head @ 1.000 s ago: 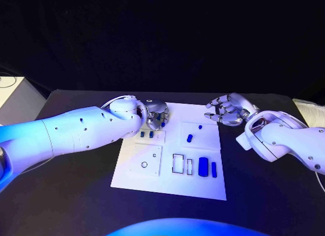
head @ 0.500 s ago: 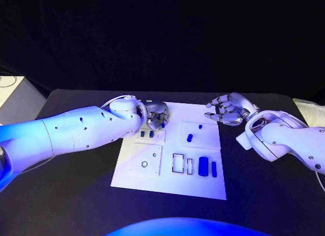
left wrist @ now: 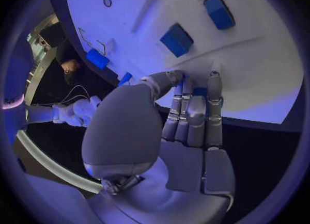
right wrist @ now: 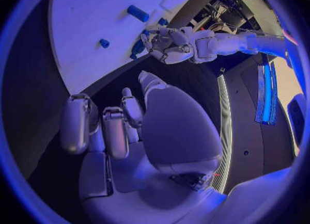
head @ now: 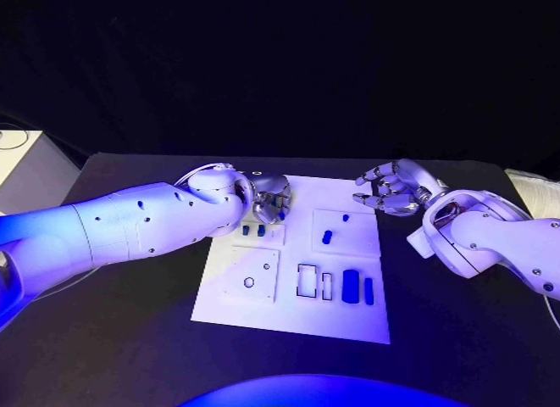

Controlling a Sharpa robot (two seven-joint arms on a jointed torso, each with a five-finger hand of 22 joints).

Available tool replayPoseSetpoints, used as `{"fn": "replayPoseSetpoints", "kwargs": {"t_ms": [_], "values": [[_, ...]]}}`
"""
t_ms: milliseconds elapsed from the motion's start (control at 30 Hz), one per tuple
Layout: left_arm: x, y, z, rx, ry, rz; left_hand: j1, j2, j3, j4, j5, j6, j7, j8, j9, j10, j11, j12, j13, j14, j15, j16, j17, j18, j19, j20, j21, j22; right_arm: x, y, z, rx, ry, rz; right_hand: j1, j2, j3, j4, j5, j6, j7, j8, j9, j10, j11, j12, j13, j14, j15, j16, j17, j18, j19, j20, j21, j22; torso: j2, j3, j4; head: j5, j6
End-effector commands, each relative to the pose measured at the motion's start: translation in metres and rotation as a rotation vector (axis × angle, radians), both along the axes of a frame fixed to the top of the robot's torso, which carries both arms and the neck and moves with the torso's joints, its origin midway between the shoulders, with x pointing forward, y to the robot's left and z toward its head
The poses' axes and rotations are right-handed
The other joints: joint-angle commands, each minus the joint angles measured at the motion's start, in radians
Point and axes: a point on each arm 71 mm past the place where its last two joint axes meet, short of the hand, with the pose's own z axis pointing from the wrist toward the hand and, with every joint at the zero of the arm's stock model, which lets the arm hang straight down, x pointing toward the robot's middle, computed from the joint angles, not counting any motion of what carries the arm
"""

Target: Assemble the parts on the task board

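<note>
Currently the left robot hand (left wrist: pixel 194 113) is closing on a blue part (left wrist: pixel 200 92) at the board's (head: pixel 292 318) far left corner; a loose pinch could drop it. Right robot hand (head: pixel 393 190) hovers loosely curled and empty, just off the far right corner.

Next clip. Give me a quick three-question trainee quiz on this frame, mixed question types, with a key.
1. True or false: the right hand is holding a blue part.
2. Where are the left hand's fingers? A) on the black table, clear of the board; B) over the far left corner of the task board, at a blue part; C) on the right arm.
3. Fill in: the long blue part lies beside an empty rectangular ____ in the board.

Key: 1 false, it hovers off the board's far right corner with nothing in it. 2 B. 3 slot.
</note>
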Motion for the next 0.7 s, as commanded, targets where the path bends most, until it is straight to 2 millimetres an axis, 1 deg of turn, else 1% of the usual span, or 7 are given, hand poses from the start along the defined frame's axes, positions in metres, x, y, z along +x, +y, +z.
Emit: {"fn": "replayPoseSetpoints", "kwargs": {"t_ms": [33,300,533,700], "values": [[-0.001,-0.001,0.002,-0.042,-0.011,-0.007,0.000,0.011,0.008,-0.003,-0.004,0.014,-0.001,-0.012,0.007,0.021,-0.001,-0.023,-0.005,0.014,-0.001,0.005,0.004,0.016,0.010,-0.002,0.006,-0.001,-0.001,0.001,0.000,-0.002,-0.005,0.014,-0.002,-0.005,0.006,-0.001,0.004,0.007,-0.002,0.004,-0.001,0.007,-0.002,0.007,0.001,0.079,-0.004,0.001,0.168,0.013,-0.002,-0.001,0.003,0.062,0.000,0.0001,-0.0005,0.000,0.002],[-0.004,0.007,0.005,-0.078,-0.010,0.003,0.000,0.009,0.011,-0.009,-0.004,0.020,-0.001,-0.022,0.010,0.037,-0.002,-0.046,-0.009,0.027,-0.001,0.009,0.019,0.016,0.014,-0.003,0.009,-0.001,-0.001,0.001,0.000,-0.003,-0.005,0.014,-0.002,-0.005,0.006,-0.001,0.004,0.007,-0.002,0.004,-0.001,0.007,-0.002,0.007,0.001,0.079,-0.004,0.001,0.168,0.013,-0.002,-0.001,0.003,0.062,0.000,0.0000,-0.0012,-0.002,0.006],[-0.009,0.019,0.016,-0.130,-0.002,0.024,-0.004,0.007,0.009,-0.010,-0.005,0.025,-0.001,-0.026,0.011,0.045,-0.002,-0.056,-0.010,0.035,-0.001,0.013,0.032,0.016,0.016,-0.003,0.010,-0.001,0.000,0.000,0.000,-0.005,-0.004,0.011,-0.002,-0.005,0.006,-0.001,0.004,0.007,-0.002,0.004,-0.001,0.007,-0.002,0.007,0.001,0.079,-0.004,0.001,0.168,0.013,-0.002,-0.001,0.003,0.062,-0.003,0.0009,0.0018,-0.003,0.007],[-0.013,0.029,0.024,-0.141,0.003,0.038,-0.005,0.006,0.008,-0.010,-0.005,0.027,-0.002,-0.027,0.012,0.047,-0.003,-0.060,-0.010,0.035,-0.001,0.013,0.030,0.016,0.016,-0.003,0.010,-0.001,0.000,-0.001,0.000,-0.007,-0.002,0.009,-0.002,-0.005,0.006,-0.001,0.004,0.007,-0.002,0.004,-0.001,0.007,-0.002,0.007,0.001,0.079,-0.004,0.001,0.168,0.013,-0.002,-0.001,0.003,0.062,-0.003,0.0004,0.0016,-0.001,0.008]]}}
